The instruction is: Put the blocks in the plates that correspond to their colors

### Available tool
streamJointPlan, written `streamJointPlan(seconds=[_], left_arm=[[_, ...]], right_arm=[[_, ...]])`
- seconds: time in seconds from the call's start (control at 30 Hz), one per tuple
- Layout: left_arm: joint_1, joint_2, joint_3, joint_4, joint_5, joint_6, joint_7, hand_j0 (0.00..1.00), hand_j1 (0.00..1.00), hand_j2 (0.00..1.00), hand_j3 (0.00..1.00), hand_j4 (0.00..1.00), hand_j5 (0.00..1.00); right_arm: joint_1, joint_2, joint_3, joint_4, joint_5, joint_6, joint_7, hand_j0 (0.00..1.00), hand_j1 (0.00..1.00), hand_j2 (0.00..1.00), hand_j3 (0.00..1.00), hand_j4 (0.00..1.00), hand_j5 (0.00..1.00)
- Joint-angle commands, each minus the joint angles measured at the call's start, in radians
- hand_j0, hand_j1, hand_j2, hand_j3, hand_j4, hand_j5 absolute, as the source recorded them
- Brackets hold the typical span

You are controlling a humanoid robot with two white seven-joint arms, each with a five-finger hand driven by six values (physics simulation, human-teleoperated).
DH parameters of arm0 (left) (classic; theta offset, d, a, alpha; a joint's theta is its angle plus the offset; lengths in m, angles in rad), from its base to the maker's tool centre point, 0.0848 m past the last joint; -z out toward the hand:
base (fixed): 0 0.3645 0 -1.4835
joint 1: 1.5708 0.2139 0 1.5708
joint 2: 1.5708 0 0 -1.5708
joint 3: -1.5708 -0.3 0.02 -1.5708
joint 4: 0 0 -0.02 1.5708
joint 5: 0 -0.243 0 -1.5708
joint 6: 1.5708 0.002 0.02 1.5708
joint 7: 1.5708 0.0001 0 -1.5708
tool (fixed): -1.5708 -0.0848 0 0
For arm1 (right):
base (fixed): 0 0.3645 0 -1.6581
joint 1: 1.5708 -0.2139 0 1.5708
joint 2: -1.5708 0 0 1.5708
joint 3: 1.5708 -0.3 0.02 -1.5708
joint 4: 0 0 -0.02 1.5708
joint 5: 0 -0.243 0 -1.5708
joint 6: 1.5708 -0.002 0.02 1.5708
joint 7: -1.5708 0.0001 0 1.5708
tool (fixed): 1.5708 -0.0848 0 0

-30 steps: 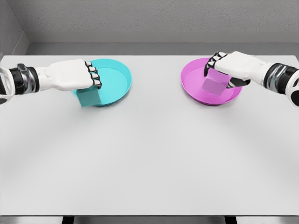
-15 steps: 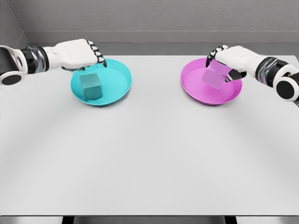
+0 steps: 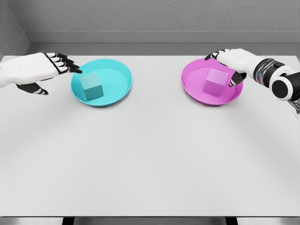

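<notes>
A teal block (image 3: 91,86) lies inside the cyan plate (image 3: 119,79) at the back left of the table. A pink block (image 3: 215,83) lies in the magenta plate (image 3: 194,89) at the back right. My left hand (image 3: 56,70) hovers just left of the cyan plate, fingers spread and holding nothing. My right hand (image 3: 228,63) hangs over the far right rim of the magenta plate, fingers relaxed, clear of the pink block.
The white table (image 3: 150,154) stretches wide toward the front edge. A grey wall (image 3: 150,18) closes the back, and the table's far edge runs just behind both plates.
Both hands have let go of their blocks: the left one has drawn back outward to the left of the cyan plate, the right one is still over the far right rim of the magenta plate. Each block now rests in its plate.
</notes>
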Motion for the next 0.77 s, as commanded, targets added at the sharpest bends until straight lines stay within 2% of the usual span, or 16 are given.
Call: streamJointPlan(seconds=[0.0,0.03,0.07,0.1,0.17,0.2,0.27,0.3,0.37,0.47,0.73], left_arm=[[0.003,0.045,0.005,-0.019,0.087,0.001,0.001,1.00,1.00,1.00,1.00,1.00,1.00],[0.011,0.048,0.005,-0.019,0.096,0.001,0.001,1.00,1.00,1.00,1.00,1.00,1.00],[0.020,0.049,0.005,-0.019,0.096,0.001,-0.001,1.00,1.00,1.00,1.00,1.00,1.00],[0.029,0.065,0.005,-0.019,0.095,0.001,-0.007,1.00,1.00,1.00,1.00,1.00,1.00],[0.032,0.068,0.020,-0.025,0.087,0.001,-0.010,1.00,1.00,1.00,1.00,1.00,1.00],[0.043,0.069,0.025,-0.030,0.087,0.001,-0.010,1.00,1.00,1.00,1.00,1.00,1.00],[0.048,0.073,0.025,-0.045,0.086,0.001,-0.010,1.00,1.00,1.00,1.00,1.00,1.00],[0.058,0.073,0.025,-0.047,0.086,0.001,-0.010,1.00,1.00,1.00,1.00,1.00,1.00],[0.060,0.074,0.025,-0.047,0.086,0.001,-0.010,1.00,1.00,1.00,1.00,1.00,1.00],[0.060,0.073,0.025,-0.048,0.086,0.001,-0.010,1.00,1.00,1.00,1.00,1.00,1.00],[0.060,0.074,0.023,-0.053,0.084,0.001,-0.010,1.00,1.00,1.00,1.00,1.00,1.00]], right_arm=[[0.000,-0.013,-0.005,-0.009,0.003,-0.003,0.001,1.00,1.00,1.00,1.00,1.00,1.00],[0.000,-0.020,-0.011,-0.027,0.003,-0.006,0.001,1.00,1.00,1.00,1.00,1.00,1.00],[0.005,-0.060,-0.023,-0.067,0.003,-0.053,0.001,1.00,1.00,1.00,1.00,1.00,1.00],[0.020,-0.121,-0.078,-0.113,-0.001,-0.122,0.001,1.00,1.00,1.00,1.00,1.00,1.00],[0.109,-0.184,-0.193,-0.154,-0.008,-0.260,0.001,1.00,1.00,1.00,1.00,1.00,1.00],[0.185,-0.226,-0.282,-0.179,-0.009,-0.384,0.001,1.00,1.00,1.00,1.00,1.00,1.00],[0.310,-0.273,-0.411,-0.179,-0.038,-0.582,-0.001,1.00,1.00,1.00,1.00,1.00,1.00],[0.350,-0.290,-0.445,-0.179,-0.040,-0.638,-0.001,1.00,1.00,1.00,1.00,1.00,1.00],[0.387,-0.305,-0.463,-0.176,-0.040,-0.713,-0.001,1.00,1.00,1.00,1.00,1.00,1.00],[0.414,-0.307,-0.463,-0.174,-0.040,-0.738,-0.001,1.00,1.00,1.00,1.00,1.00,1.00],[0.416,-0.301,-0.460,-0.173,-0.040,-0.727,0.001,1.00,1.00,1.00,1.00,1.00,1.00]])
